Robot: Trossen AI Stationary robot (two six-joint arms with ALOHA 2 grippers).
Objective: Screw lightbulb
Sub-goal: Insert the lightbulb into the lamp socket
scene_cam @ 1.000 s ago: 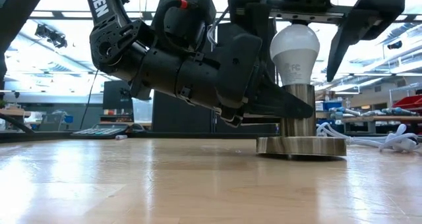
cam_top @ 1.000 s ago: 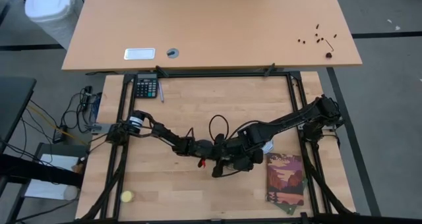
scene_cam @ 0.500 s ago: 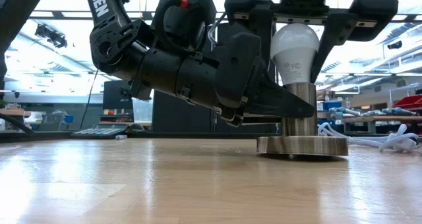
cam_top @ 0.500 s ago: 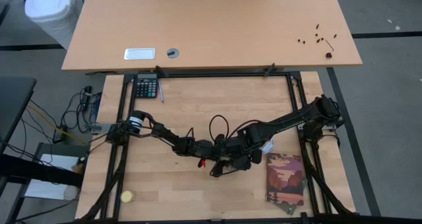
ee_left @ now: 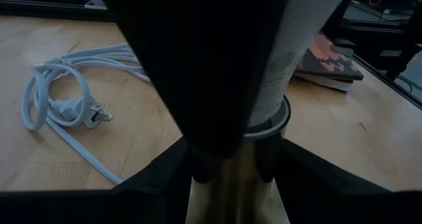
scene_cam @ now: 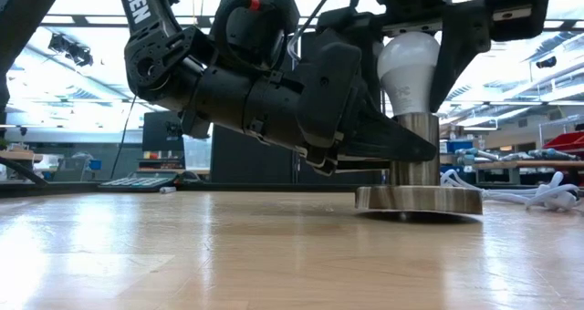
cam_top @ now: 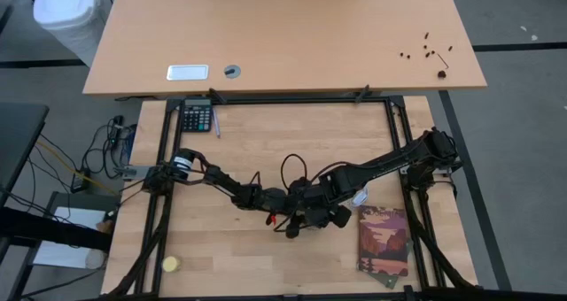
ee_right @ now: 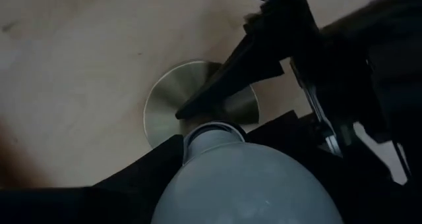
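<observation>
- Right claw sat directly over the lightbulb, reaching down from above, one finger on each side of the white globe; it read as pinching the lightbulb across its widest part.
- Lightbulb stood upright, long axis vertical, screw base down inside the metal socket stem, which rose from the round socket disc on the desk.
- Right wrist view agreed: lightbulb globe filled the space between the right claw's own fingers, socket disc straight below along the same axis. Claw axis and bulb axis looked colinear, which is what a twist needs.
- Left claw came in level from the side, low down, its fingers part-spread around the socket stem just under the lightbulb's neck; judged shut on the stem, bracing it.
- Both claws touched the same assembly; the right one was the nearer to the lightbulb itself, the left one to the socket.
- Judgement: the coming turn hinged on the right claw rotating about the vertical without tilting the lightbulb off the thread.
- White power cord lay coiled on the desk well apart from the socket.
</observation>
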